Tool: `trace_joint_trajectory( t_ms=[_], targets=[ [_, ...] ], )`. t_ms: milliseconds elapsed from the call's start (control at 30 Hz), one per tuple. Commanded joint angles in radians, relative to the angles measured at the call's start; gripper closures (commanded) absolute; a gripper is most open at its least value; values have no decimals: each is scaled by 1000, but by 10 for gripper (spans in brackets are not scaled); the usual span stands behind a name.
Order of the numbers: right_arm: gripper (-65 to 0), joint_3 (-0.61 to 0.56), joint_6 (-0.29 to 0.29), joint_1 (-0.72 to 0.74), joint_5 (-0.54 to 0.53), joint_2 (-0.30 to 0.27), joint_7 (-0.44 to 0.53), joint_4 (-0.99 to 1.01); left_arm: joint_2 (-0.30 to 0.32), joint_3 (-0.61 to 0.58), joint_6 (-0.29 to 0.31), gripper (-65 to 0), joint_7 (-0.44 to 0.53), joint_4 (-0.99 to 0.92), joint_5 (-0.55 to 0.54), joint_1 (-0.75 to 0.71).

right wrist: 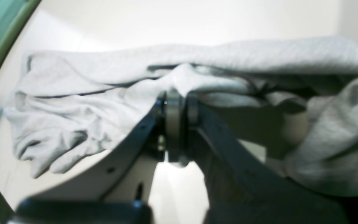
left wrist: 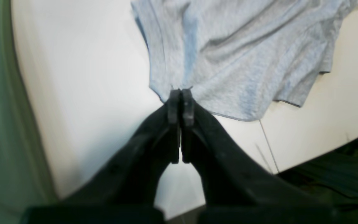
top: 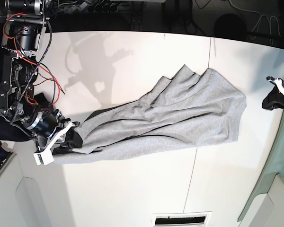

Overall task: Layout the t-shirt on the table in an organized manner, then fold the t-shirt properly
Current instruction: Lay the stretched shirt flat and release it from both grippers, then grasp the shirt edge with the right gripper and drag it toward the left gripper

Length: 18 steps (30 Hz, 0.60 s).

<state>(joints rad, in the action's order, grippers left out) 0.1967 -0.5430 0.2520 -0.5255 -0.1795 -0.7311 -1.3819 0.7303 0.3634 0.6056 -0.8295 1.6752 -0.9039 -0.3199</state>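
The heather-grey t-shirt (top: 180, 111) lies stretched and wrinkled across the white table (top: 132, 189), narrowing toward the left. My right gripper (top: 72, 135) is at that narrow end, shut on a bunch of the fabric. In the right wrist view, cloth (right wrist: 89, 102) bulges over the closed right gripper (right wrist: 179, 96). My left gripper (top: 270, 100) stands shut near the table's right edge, with bare table between it and the shirt. In the left wrist view the tips of the left gripper (left wrist: 180, 92) overlap the hem of the t-shirt (left wrist: 244, 56). No lettering shows.
A thin dark seam (top: 209, 52) crosses the table and runs under the shirt. Cables and dark equipment (top: 132, 14) line the far edge. Green flooring (top: 262, 194) lies off the right side. A slotted vent (top: 180, 220) sits at the near edge.
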Motion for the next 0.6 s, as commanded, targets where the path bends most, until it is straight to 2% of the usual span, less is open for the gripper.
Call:
trace_joint_trajectory(
  t_ms=[0, 133, 167, 233, 300, 333, 400, 500, 567],
  targets=[
    [0, 2, -6, 11, -18, 2, 18, -18, 4, 9, 25, 0, 17, 12, -29, -9],
    [0, 2, -7, -32, -20, 47, 15, -19, -60, 9, 39, 0, 17, 12, -43, -35],
    [-34, 2, -6, -46, -26, 60, 16, -19, -76, 9, 39, 0, 18, 12, -42, -35],
    [-206, 2, -6, -74, -45, 86, 34, -19, -108, 9, 38, -7, 18, 11, -27, -35],
    [-338, 2, -6, -94, -51, 115, 39, -19, -138, 9, 38, -143, 36, 10, 13, -35],
    [-366, 2, -7, -101, -63, 129, 35, -20, -150, 9, 35, -205, 50, 9, 32, -35],
    [-369, 2, -17, -110, -103, 164, 10, -25, -158, 7, 35, -282, 81, -3, 60, -35],
    [-369, -5, -38, -125, -146, 226, -49, -48, -160, 2, 35, -288, 108, -54, 83, -34],
    [-369, -32, -38, -141, -140, 256, -52, -52, -160, 2, 35, -288, 132, -101, 83, -34]
  ],
)
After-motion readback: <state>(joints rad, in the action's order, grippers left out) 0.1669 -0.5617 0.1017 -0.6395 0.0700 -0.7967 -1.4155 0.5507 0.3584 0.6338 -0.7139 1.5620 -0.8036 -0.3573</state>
